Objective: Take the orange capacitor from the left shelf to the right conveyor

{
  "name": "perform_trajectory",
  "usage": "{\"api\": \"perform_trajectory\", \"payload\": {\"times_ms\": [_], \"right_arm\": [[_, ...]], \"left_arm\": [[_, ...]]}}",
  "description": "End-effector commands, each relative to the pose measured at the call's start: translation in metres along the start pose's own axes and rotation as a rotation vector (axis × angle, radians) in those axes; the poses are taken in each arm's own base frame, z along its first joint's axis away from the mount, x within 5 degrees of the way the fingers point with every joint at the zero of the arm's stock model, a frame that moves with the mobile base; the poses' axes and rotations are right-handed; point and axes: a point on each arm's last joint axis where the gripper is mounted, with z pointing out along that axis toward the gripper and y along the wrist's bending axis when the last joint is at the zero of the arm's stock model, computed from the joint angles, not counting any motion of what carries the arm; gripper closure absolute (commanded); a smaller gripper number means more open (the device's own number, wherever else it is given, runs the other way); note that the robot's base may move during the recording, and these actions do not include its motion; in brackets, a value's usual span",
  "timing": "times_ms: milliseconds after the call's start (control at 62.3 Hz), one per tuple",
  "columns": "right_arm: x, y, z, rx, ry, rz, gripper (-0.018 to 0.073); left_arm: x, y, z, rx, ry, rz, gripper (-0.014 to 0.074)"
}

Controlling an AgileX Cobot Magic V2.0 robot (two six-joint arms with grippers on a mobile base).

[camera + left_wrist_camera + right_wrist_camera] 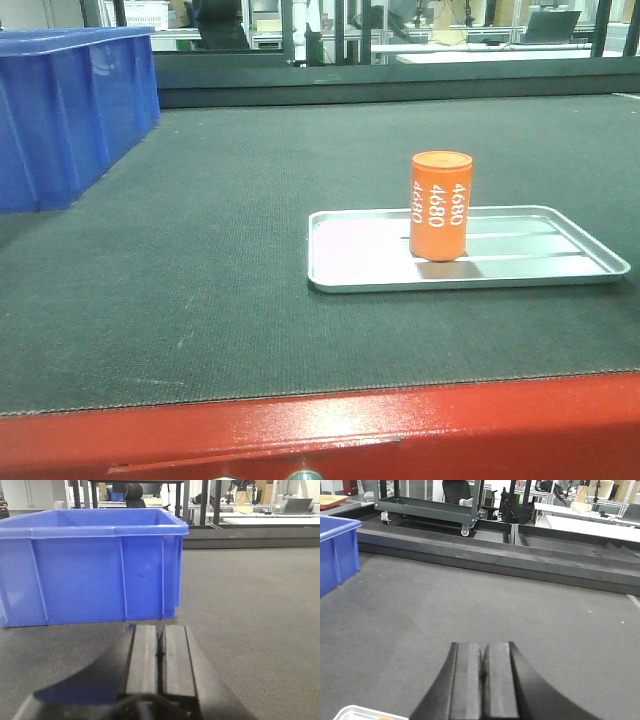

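The orange capacitor (440,205) stands upright on a shallow silver tray (360,255), which lies on the dark conveyor belt (200,220) behind its red front edge (400,420). No gripper touches it in the front view. In the left wrist view my left gripper (160,627) is shut with nothing between its pads, low over the belt and facing a blue bin (90,565). My right gripper (482,645) is also shut and empty above the belt, with a corner of the tray (355,712) at the bottom left. The left shelf is out of view.
A large blue plastic bin (70,110) stands on the belt at the far left. A raised dark rail (520,560) borders the belt's far side, with carts and desks beyond it.
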Motion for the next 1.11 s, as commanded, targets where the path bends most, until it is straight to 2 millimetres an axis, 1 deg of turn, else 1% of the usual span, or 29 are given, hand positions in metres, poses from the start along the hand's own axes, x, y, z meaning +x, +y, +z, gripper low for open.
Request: {"api": "perform_trajectory", "payload": {"times_ms": [0,144,241,353,466,562,626,658,738,787,835,899,963,1092], "right_arm": [[-0.016,0.001,-0.003,-0.021,-0.088,-0.030,0.0503],[-0.014,0.001,-0.002,-0.026,-0.083,-0.022,0.0508],[-0.013,-0.007,-0.012,0.035,-0.059,0.015,0.0508],[-0.009,-0.021,-0.033,0.120,-0.074,0.045,0.0508],[0.004,-0.022,-0.057,0.131,-0.168,0.057,0.0508],[0.028,-0.018,-0.078,0.131,-0.266,0.121,0.0508],[0.053,-0.015,-0.089,0.124,-0.328,0.159,0.0508],[0.064,-0.014,-0.093,0.125,-0.350,0.172,0.0508],[0.101,-0.010,-0.101,0.127,-0.380,0.177,0.0508],[0.115,-0.008,-0.107,0.127,-0.394,0.172,0.0508],[0.130,-0.006,-0.109,0.128,-0.372,0.173,0.0508],[0.144,-0.005,-0.113,0.130,-0.350,0.172,0.0508],[0.154,-0.004,-0.116,0.133,-0.322,0.172,0.0508],[0.162,-0.003,-0.121,0.135,-0.315,0.170,0.0508]], "left_arm": [[-0.010,0.000,0.000,0.002,-0.088,-0.006,0.0701],[-0.010,0.000,0.000,0.002,-0.088,-0.006,0.0701],[-0.010,0.000,0.000,0.002,-0.088,-0.006,0.0701],[-0.010,0.000,0.000,0.002,-0.088,-0.006,0.0701],[-0.010,0.000,0.000,0.002,-0.088,-0.006,0.0701],[-0.010,0.000,0.000,0.002,-0.088,-0.006,0.0701],[-0.010,0.000,0.000,0.002,-0.088,-0.006,0.0701],[-0.010,0.000,0.000,0.002,-0.088,-0.006,0.0701],[-0.010,0.000,0.000,0.002,-0.088,-0.006,0.0701],[-0.010,0.000,0.000,0.002,-0.088,-0.006,0.0701],[-0.010,0.000,0.000,0.002,-0.088,-0.006,0.0701],[-0.010,0.000,0.000,0.002,-0.088,-0.006,0.0701],[-0.010,0.000,0.000,0.002,-0.088,-0.006,0.0701],[-0.010,0.000,0.000,0.002,-0.088,-0.006,0.0701]]}}
